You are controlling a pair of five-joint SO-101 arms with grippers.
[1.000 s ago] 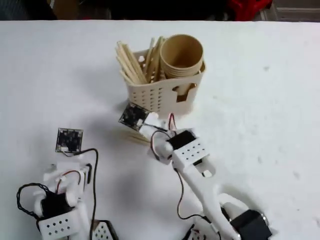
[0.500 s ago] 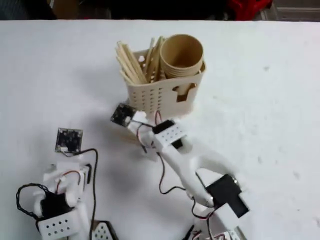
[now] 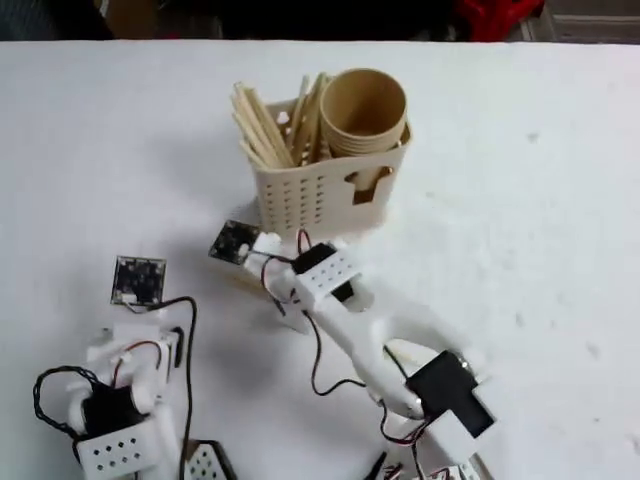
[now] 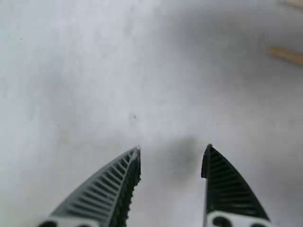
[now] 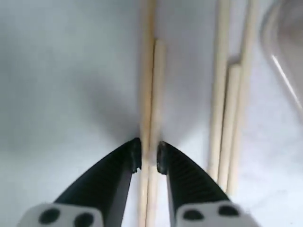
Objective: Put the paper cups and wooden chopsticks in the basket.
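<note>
Two wooden chopsticks [image 5: 151,85] lie on the bench [image 5: 57,71] between the tips of the right claw [image 5: 147,157], narrowed to pinch them; basket [image 3: 320,195] nearby; left claw [image 4: 171,150] parted, empty.

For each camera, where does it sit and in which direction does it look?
High view: fixed above the table, looking down on basket, left arm and right arm.
Left wrist view: on the left wrist, facing the table; open left hand, a chopstick end.
Right wrist view: facing down; right hand shut on chopstick pair.
Shared: both wrist views show loose chopsticks on the table.
</note>
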